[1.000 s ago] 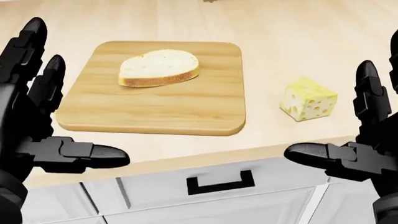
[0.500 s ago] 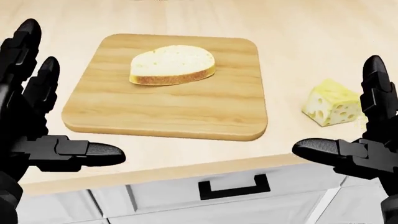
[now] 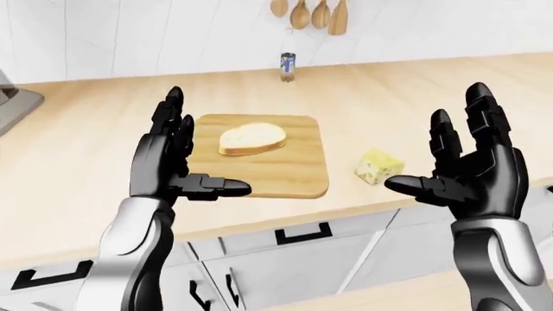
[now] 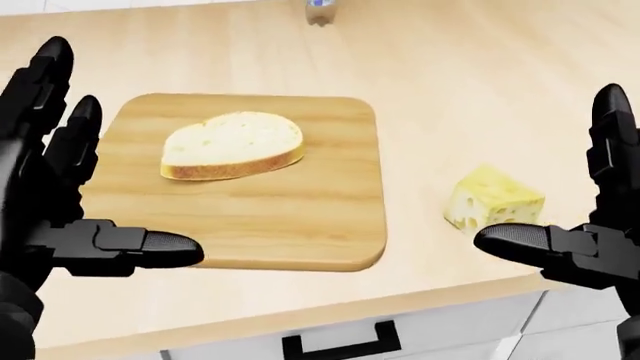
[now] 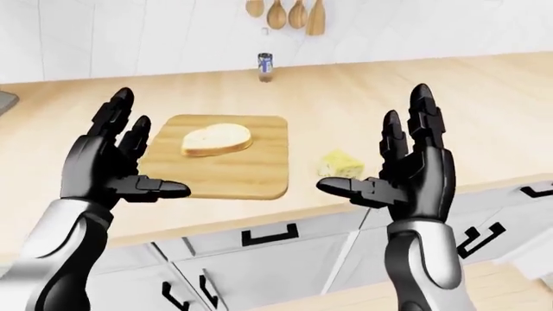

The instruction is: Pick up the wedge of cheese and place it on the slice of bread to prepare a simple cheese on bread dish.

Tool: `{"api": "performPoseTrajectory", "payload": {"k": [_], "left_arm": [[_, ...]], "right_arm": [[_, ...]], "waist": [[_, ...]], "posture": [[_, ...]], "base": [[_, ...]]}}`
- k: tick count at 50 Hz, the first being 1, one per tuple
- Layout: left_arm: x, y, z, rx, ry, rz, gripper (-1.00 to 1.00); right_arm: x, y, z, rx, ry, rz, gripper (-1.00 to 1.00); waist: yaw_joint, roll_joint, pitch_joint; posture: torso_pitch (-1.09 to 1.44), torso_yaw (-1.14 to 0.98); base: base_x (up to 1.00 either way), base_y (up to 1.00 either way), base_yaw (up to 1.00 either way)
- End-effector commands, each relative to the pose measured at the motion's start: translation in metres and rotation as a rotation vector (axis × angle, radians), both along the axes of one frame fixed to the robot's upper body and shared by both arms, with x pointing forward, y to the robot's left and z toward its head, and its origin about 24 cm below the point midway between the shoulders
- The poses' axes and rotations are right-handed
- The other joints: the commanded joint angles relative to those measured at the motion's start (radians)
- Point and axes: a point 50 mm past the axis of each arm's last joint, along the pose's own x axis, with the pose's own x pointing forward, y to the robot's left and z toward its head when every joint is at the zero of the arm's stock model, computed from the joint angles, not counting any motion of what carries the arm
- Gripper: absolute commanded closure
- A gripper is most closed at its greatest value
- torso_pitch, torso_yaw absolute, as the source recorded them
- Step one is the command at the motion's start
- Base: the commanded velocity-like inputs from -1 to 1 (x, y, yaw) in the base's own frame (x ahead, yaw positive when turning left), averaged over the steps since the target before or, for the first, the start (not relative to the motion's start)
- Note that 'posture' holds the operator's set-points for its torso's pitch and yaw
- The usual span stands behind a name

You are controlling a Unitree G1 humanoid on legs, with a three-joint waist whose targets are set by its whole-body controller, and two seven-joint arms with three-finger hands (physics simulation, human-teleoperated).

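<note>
On the pale wooden counter (image 4: pixel 480 82): rectangular wooden cutting board (image 4: pixel 300 225), oval bread slice (image 4: pixel 232 145) on it, yellow holed cheese wedge (image 4: pixel 495 197) just beside its right edge.
Black five-finger left hand (image 3: pixel 168 162) and right hand (image 3: pixel 471 172) spread wide, empty, above the counter edge.

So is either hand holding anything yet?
No. Both the left hand and right hand are open and empty; the cheese sits on the counter.
</note>
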Motion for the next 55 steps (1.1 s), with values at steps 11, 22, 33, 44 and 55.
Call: {"api": "performPoseTrajectory", "payload": {"k": [11,22,33,44,55], "left_arm": [[-0.005,0.002,0.016,0.012,-0.090,0.010,-1.00],[-0.008,0.004,0.016,0.011,-0.093,0.014,-1.00],[-0.011,0.005,0.017,0.011,-0.097,0.017,-1.00],[-0.011,0.008,0.015,0.011,-0.100,0.023,-1.00],[-0.010,0.008,0.014,0.009,-0.097,0.022,-1.00]], "right_arm": [[-0.004,0.002,0.014,-0.013,-0.083,0.011,-1.00],[0.001,-0.002,0.023,-0.077,-0.085,-0.035,-1.00],[0.001,-0.007,0.029,-0.231,-0.066,-0.137,-1.00],[-0.006,-0.013,0.030,-0.346,-0.021,-0.215,-1.00],[0.022,-0.014,0.015,-0.374,0.057,-0.221,-1.00]], "waist": [[-0.015,0.035,-0.017],[0.002,0.020,-0.040],[0.006,0.019,-0.034],[0.006,0.021,-0.031],[0.002,0.026,-0.035]], "posture": [[0.00,0.00],[0.00,0.00],[0.00,0.00],[0.00,0.00],[0.00,0.00]], "base": [[0.06,0.00,0.00],[0.00,0.00,0.00],[0.00,0.00,0.00],[0.00,0.00,0.00],[0.00,0.00,0.00]]}}
